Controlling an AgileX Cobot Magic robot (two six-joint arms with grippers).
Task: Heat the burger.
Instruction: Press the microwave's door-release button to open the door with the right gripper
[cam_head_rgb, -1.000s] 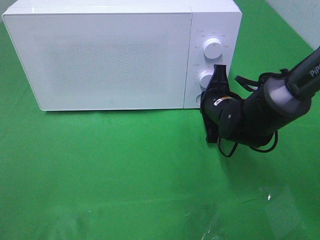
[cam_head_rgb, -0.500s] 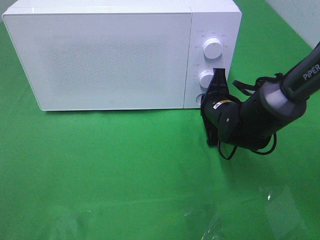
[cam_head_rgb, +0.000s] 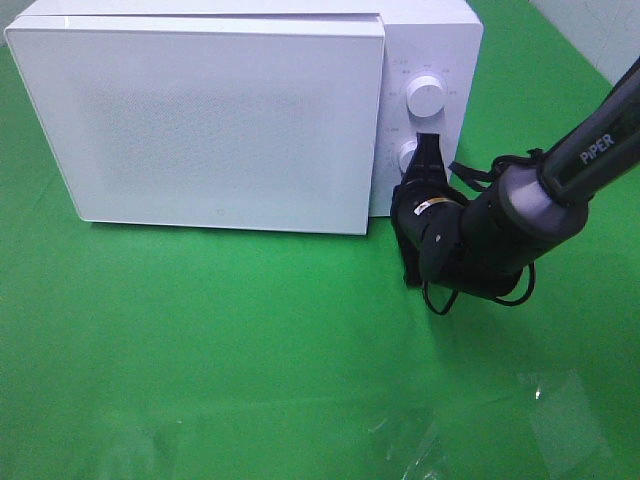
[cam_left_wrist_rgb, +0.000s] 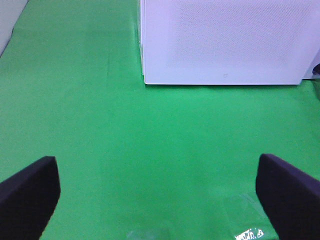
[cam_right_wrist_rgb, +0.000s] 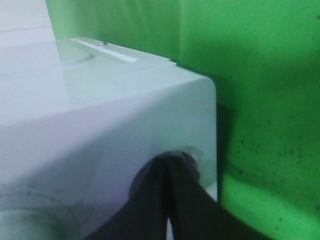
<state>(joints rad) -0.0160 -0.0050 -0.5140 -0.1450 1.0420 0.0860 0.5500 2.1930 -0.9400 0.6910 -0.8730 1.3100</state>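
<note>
Exterior high: white microwave (cam_head_rgb: 240, 110) sits at 11 o'clock on the green cloth (cam_head_rgb: 220, 350). Its door (cam_head_rgb: 200, 120) stands a touch ajar, the free edge lifted off the control panel. Two knobs ride that panel: the upper knob (cam_head_rgb: 427, 96) in the clear, the lower knob (cam_head_rgb: 408, 155) half hidden by black hardware. The right gripper (cam_head_rgb: 400, 200) comes in from 3 o'clock, turned on its side, nose against the panel's bottom corner just below the lower knob. The jaws cannot be read from up here. No telling where the burger is; no camera shows it.

Left wrist: the left gripper (cam_left_wrist_rgb: 160, 200) is spread wide, one dark finger (cam_left_wrist_rgb: 27, 192) at each edge of the picture, nothing between them but cloth (cam_left_wrist_rgb: 150, 150). It hangs clear of the microwave (cam_left_wrist_rgb: 225, 40), which faces it, well apart. The microwave's dotted door panel and near bottom corner are both visible.

Right wrist: close in now. The right gripper (cam_right_wrist_rgb: 167, 165) is pinched fully together, fingers meeting in a point, holding nothing. That point presses on a round button (cam_right_wrist_rgb: 192, 159) at the rounded corner of the microwave (cam_right_wrist_rgb: 125, 110). Green cloth (cam_right_wrist_rgb: 260, 100) fills the view beyond that corner, with the microwave's shadow across it.
</note>
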